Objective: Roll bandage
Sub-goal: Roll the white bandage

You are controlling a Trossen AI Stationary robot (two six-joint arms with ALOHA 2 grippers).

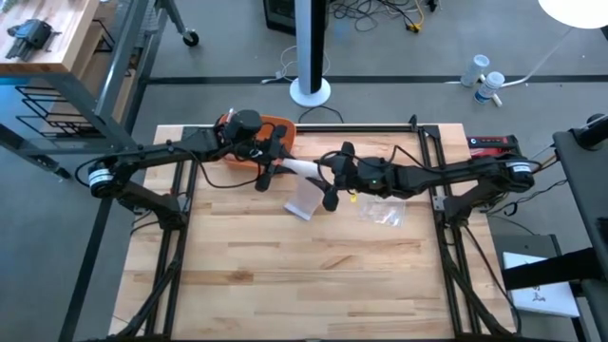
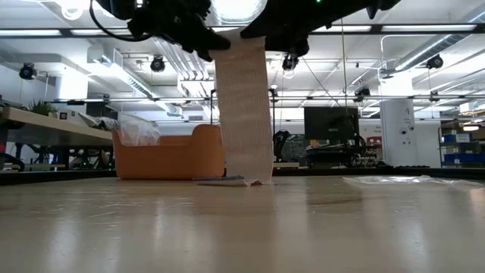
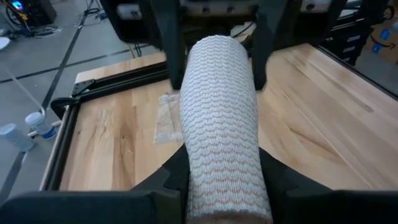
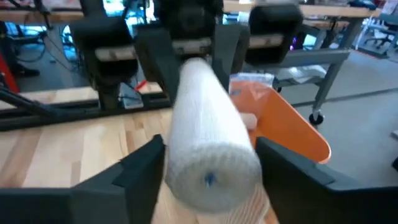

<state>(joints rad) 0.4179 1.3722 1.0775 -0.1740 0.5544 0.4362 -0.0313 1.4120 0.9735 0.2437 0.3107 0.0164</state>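
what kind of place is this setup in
Probably a robotics lab or workshop: a wooden table in a black metal frame, ceiling strip lights, a monitor and shelving behind, cables on the grey floor.

In the low view, the top edge cut off both arms and the upper end of the hanging bandage, so neither claw's grip showed there. From above, the bandage roll between the left claw and right claw was plainly visible. The orange bin was partly hidden under the left arm. The right wrist view was blurred.
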